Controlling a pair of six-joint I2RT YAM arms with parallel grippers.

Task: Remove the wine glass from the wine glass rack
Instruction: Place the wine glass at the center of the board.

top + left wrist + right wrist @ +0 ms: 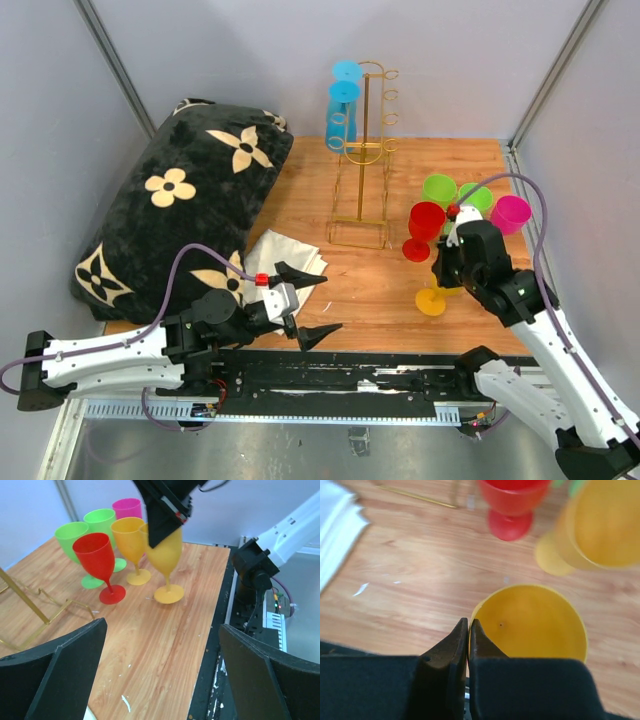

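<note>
While left gripper (331, 303) gapes wide, right gripper (468, 626) pinches yellow wine glass (535, 625) rim.

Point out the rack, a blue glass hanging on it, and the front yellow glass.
rack (362, 150), top view, on its central pole.
blue glass (339, 125), top view, on its bowl.
front yellow glass (167, 555), left wrist view, on its bowl.

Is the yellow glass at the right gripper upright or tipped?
Upright: the yellow glass is held foot down just above the table, bowl opening upward, with the right gripper closed on its rim.
</note>
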